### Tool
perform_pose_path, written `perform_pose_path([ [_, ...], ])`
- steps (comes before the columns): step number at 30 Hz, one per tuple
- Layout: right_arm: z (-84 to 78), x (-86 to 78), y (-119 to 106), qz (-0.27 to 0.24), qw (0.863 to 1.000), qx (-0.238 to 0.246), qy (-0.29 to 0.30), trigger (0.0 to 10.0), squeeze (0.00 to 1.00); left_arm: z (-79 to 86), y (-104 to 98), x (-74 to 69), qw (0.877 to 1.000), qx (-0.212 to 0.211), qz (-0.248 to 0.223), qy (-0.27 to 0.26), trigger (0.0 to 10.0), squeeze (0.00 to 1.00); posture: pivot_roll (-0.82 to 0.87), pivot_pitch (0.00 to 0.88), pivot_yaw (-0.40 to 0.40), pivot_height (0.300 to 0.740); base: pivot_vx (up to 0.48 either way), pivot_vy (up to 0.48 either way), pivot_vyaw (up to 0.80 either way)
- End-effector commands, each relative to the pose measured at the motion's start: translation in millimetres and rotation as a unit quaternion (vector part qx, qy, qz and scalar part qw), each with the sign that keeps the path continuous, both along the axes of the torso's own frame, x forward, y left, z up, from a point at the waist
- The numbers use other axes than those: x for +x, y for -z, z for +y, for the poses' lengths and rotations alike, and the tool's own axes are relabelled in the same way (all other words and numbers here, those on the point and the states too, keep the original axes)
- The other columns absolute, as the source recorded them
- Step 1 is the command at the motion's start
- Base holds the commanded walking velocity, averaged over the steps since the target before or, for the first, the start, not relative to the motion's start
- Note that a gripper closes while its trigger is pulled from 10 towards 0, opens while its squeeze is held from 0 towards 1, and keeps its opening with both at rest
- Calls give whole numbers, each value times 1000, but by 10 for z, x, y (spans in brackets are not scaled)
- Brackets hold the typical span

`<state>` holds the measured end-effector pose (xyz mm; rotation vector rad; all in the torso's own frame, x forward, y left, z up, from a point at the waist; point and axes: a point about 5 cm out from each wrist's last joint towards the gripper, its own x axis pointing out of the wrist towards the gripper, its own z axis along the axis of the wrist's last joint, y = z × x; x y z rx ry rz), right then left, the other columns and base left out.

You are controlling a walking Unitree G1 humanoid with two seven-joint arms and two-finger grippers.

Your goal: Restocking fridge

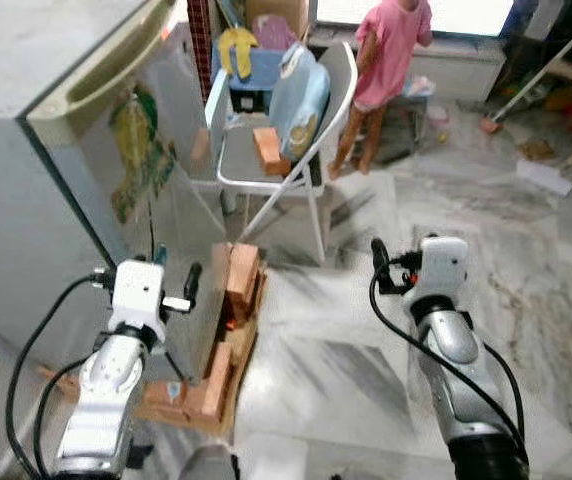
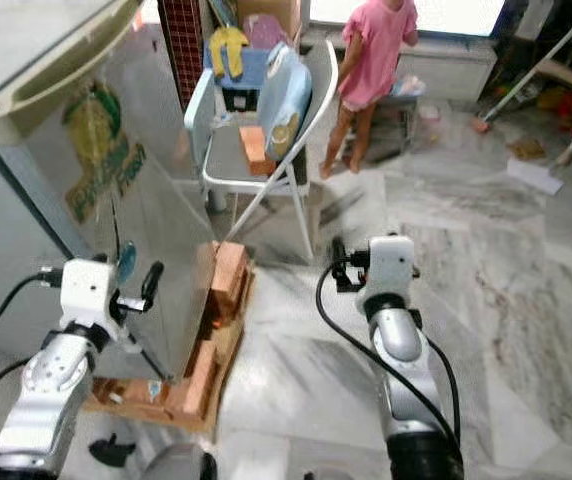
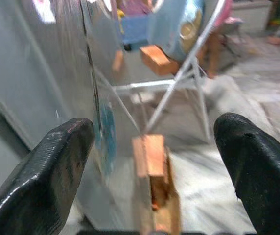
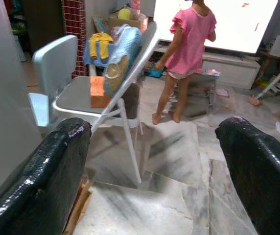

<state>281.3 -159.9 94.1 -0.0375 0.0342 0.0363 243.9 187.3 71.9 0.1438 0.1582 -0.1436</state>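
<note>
- The fridge (image 1: pixel 86 160) stands to the robot's left, its steel door shut, with bricks (image 1: pixel 238 285) and a wooden pallet (image 1: pixel 228 400) at its foot.
- To my eye that door will be heavy, stiff and slick; the recessed grip along its top edge (image 1: pixel 101 85) looks like the place to take hold.
- No food to load into it is visible near the robot.
- The left gripper (image 1: pixel 176 280) hangs just beside the door's face with its fingers spread wide, holding nothing.
- The right gripper (image 4: pixel 145 161) points out over the marble floor (image 1: pixel 366 340), fingers likewise parted and empty.
- Beyond the fridge stands a white folding chair (image 1: pixel 266 165) carrying a brick (image 1: pixel 269 150) and a pale blue bag (image 1: pixel 301 95).
- A person in pink (image 1: pixel 386 60) stands farther back, well apart from both arms.
</note>
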Motion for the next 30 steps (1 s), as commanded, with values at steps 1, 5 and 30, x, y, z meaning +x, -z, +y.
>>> perform_pose_path([
  [1, -27, 15, -34, -6, 1000, -3, 5, 10000, 0, -43, -49, -6, 1000, -10, -5, 19, 10000, 0, 139, 0, -44, 740, 0, 0, 0],
  [5, -38, 8, -31, -3, 1000, -4, 8, 10000, 0, 30, -4, -98, 1000, 15, 6, 18, 10000, 0, 138, 0, -44, 740, 0, 0, 0],
  [30, -251, -513, 88, 99, 995, -9, 0, 10000, 0, 231, -279, 215, 997, -35, -51, -45, 10000, 0, 124, 0, -55, 740, 0, 0, 0],
])
